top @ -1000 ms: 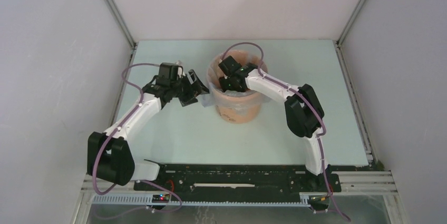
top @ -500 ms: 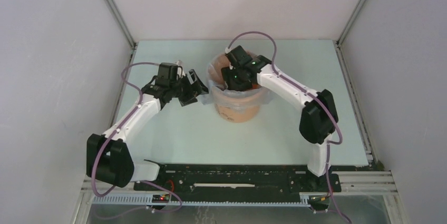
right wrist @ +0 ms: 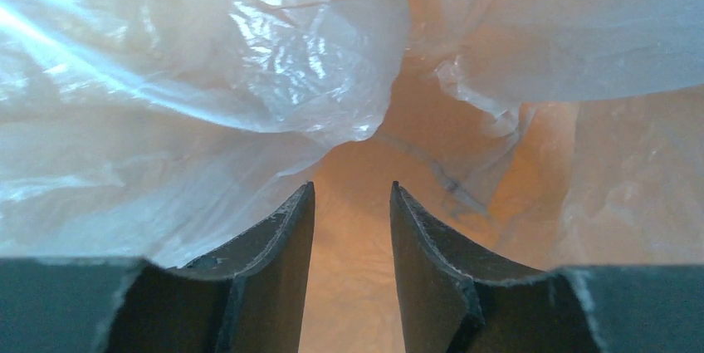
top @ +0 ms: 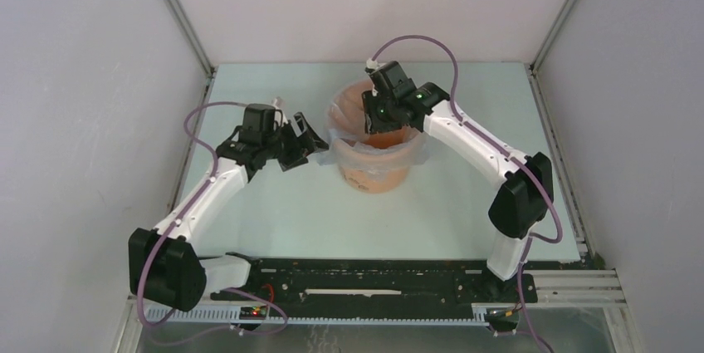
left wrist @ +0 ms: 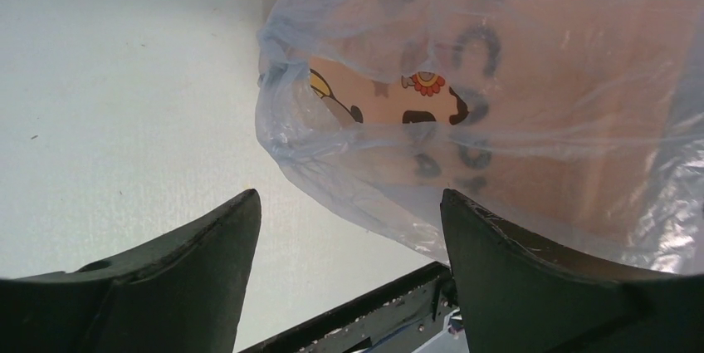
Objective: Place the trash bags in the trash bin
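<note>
Overhead, we see the trash bin (top: pixel 378 180) standing upright near the middle of the table (top: pixel 274 212), a little toward the far edge. The trash bag (top: pixel 413 152) lines it: the film goes down inside, and its mouth is folded out over the rim and hangs as a wrinkled skirt over the upper part of the outer wall.

Bare table lies around the bin, with the widest room toward the near edge and to the right. The left side is taken by the left gripper (left wrist: pixel 349 202), which sits just beside the bin's wall. Its fingers are spread wide and hold nothing. In its wrist camera the hanging edge of the film lies just past the fingertips, and we cannot tell whether they touch it. Through a gap in the film we make out a cartoon label (left wrist: pixel 390 104) clearly, and also dark lettering blurred by the plastic.

The right gripper (right wrist: pixel 351 188) points down over the bin's mouth, toward the back rim. Its fingers stand a narrow gap apart and pinch nothing; orange shows in the gap. Billows of film crowd in from the left and the upper right, leaving only a narrow channel ahead of the tips.

From above, the right wrist covers part of the opening, so we cannot see the bin's floor or how deep the fingers reach. The bin's far wall is partly hidden as well, and both wrist views cut the rim off.
</note>
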Controlling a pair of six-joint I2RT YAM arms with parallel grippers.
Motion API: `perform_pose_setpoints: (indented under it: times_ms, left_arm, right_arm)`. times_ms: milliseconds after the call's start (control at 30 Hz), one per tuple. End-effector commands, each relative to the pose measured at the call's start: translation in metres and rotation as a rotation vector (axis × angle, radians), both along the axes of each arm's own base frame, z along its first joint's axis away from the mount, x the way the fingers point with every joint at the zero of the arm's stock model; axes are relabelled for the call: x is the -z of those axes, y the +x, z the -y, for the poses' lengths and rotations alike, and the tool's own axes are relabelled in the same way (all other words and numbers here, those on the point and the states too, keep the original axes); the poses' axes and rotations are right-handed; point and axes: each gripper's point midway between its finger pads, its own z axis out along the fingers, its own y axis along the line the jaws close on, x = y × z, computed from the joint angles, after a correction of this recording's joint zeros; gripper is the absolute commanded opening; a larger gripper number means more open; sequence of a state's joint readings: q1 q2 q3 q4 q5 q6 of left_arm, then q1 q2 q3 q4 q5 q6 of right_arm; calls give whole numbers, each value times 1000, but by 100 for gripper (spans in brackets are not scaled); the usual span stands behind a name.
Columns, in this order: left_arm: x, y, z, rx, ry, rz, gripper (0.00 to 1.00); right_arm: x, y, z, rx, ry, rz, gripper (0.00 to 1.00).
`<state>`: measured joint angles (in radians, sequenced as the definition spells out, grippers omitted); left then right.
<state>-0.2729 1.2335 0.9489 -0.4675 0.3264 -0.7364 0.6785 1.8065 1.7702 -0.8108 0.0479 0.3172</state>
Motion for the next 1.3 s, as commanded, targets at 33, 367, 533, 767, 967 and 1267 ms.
perform_pose_setpoints:
  times_ms: [33,367,533,767,967,1267]
  left_arm:
    - [-6,-6,2,-2,-23,16,85]
    - [-4,1,10,-6,-67,-2,85]
    - [-5,6,14,7,-66,-3,85]
    - [5,3,14,18,-47,-17,85]
    - [12,-5,12,20,-45,-33,85]
    - [4,-2,19,39,-74,-49,85]
  right_arm:
    - [27,12,0,19,-25,28,46]
    - [131,15,-14,21,-83,-70,46]
    - [123,16,-15,22,-49,-73,49]
    - [60,21,-20,0,35,-22,62]
    - [60,20,-18,24,49,13,62]
    - [152,28,-36,40,8,-53,57]
